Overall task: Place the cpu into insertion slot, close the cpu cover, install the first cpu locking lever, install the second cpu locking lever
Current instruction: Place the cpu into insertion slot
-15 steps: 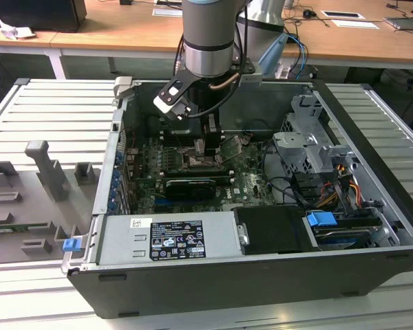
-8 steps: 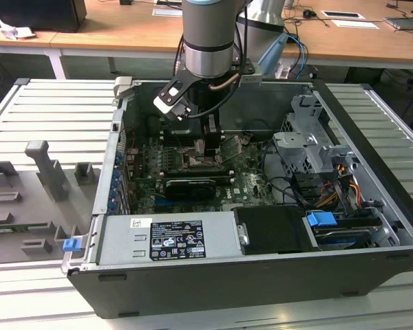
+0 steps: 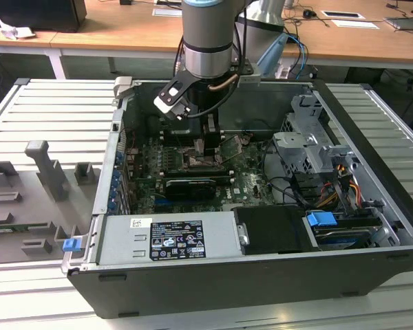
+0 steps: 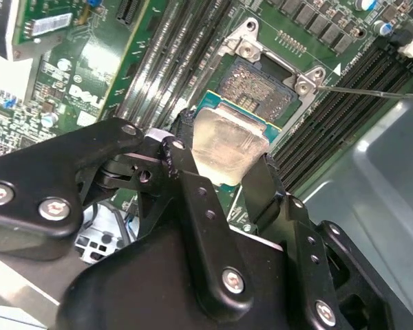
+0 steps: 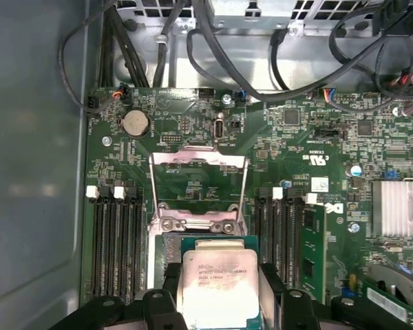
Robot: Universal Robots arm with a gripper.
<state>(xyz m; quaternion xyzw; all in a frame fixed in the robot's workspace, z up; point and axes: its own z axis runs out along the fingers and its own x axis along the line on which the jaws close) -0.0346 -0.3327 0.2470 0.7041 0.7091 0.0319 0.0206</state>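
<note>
Step one: end effector clamped on cpu, close above insertion slot, cpu cover open; seating likely needs square alignment.

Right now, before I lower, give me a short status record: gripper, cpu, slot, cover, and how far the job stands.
gripper: shut on the cpu, fingers on two opposite edges
cpu: metal top up, held close by the insertion slot, not seated in it
insertion slot: bare, contact field exposed
cpu cover: open, swung back off the slot
motherboard: inside the open computer case
progress: cpu not yet placed; cover not yet closed
</note>
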